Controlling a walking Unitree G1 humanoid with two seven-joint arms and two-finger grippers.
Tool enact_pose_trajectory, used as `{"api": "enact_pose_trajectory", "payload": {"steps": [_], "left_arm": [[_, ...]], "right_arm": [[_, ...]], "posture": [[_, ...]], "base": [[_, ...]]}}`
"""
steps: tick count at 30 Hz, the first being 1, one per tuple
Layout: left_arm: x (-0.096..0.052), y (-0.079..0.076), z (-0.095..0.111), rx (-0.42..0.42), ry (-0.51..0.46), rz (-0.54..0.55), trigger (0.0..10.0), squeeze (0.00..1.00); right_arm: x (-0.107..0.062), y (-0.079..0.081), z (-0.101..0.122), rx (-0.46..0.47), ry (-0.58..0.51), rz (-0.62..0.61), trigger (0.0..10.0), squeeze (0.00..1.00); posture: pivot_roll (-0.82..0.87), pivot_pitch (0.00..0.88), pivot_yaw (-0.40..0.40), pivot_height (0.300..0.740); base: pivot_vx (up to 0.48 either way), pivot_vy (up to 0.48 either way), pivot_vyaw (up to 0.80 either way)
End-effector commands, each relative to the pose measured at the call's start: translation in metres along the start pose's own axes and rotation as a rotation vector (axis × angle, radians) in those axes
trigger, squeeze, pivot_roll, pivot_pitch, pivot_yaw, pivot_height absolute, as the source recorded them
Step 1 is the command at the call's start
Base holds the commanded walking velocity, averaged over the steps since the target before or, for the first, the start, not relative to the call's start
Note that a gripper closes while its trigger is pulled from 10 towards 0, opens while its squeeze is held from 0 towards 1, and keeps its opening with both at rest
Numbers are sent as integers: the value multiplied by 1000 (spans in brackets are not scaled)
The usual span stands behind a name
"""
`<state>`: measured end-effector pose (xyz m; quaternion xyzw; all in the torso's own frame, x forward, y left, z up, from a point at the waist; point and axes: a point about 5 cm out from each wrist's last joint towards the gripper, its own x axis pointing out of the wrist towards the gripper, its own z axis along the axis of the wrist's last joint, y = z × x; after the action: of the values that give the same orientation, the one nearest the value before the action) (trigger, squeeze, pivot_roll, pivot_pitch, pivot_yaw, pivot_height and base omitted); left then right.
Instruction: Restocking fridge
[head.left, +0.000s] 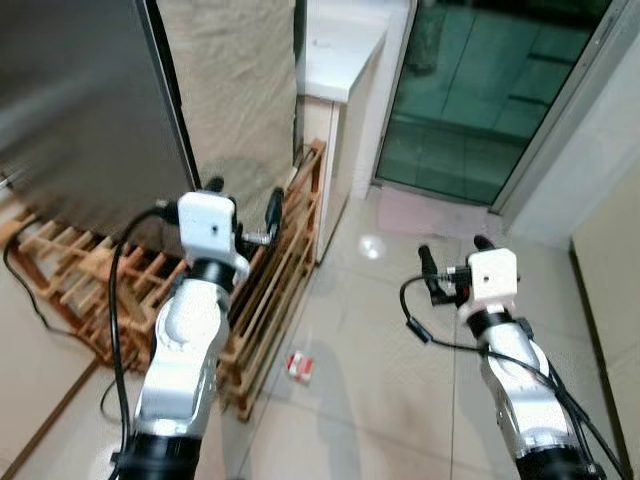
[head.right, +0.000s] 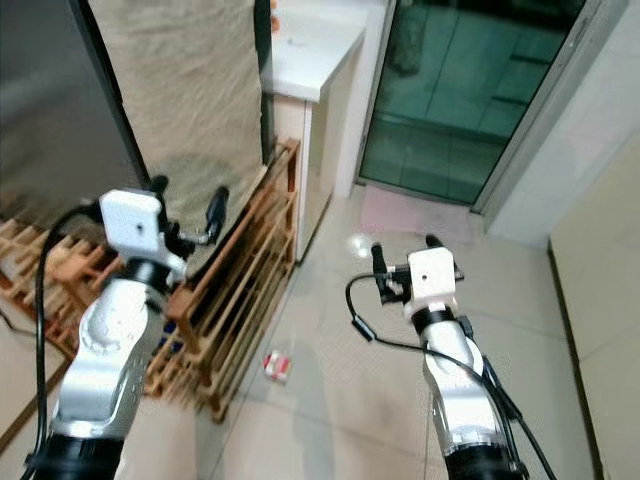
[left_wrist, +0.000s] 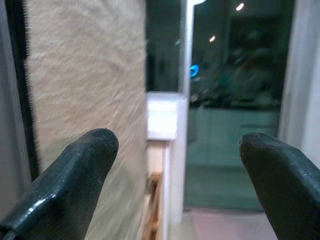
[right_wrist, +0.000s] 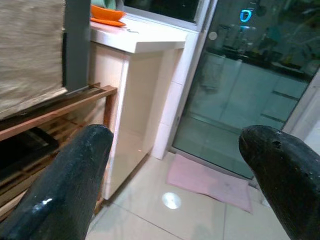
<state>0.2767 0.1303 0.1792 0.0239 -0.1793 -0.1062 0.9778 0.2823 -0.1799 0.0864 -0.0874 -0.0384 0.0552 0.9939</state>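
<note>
The fridge (head.left: 80, 100) stands at the left, a dark steel front with a beige textured side panel (head.left: 240, 90). My left gripper (head.left: 244, 192) is raised beside that panel, above the wooden rack, open and empty. My right gripper (head.left: 453, 247) hovers over the tiled floor further right, also open with nothing between its fingers. In the left wrist view the left gripper (left_wrist: 177, 145) faces the beige panel and a glass door. Along the right gripper (right_wrist: 175, 137) the right wrist view takes in a white counter and the floor.
A slatted wooden rack (head.left: 290, 250) stands on the floor beneath the fridge. A small red and white carton (head.left: 299, 366) lies on the tiles. A white counter (head.left: 340, 50) with an orange bowl (right_wrist: 105, 12) stands behind, next to a glass door (head.left: 480, 90) and a pink mat (head.left: 430, 215).
</note>
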Motion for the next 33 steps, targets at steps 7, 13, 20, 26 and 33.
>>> {"api": "enact_pose_trajectory", "payload": {"steps": [7,13,20,26,33], "left_arm": [[-17,10,2,-14,10,74,10000,0],[-16,11,2,-18,11,120,10000,0],[-13,4,-4,-4,60,47,10000,0],[-3,-33,-14,15,153,-260,10000,0],[16,-42,-13,22,153,-300,10000,0]], "right_arm": [[-5,3,45,-85,-223,-10,10000,0],[-6,6,34,-62,-170,-9,10000,0],[-5,7,31,-65,-144,-7,10000,0],[0,9,27,-52,-125,3,10000,0],[-12,2,20,-23,-76,-7,10000,0]], "posture": [[-34,0,-74,732],[-39,0,-73,732],[-38,0,-73,732],[-36,0,-68,732],[-70,0,-66,732]], "base": [[0,480,0],[0,0,0],[0,0,0],[0,0,0],[0,0,0]]}}
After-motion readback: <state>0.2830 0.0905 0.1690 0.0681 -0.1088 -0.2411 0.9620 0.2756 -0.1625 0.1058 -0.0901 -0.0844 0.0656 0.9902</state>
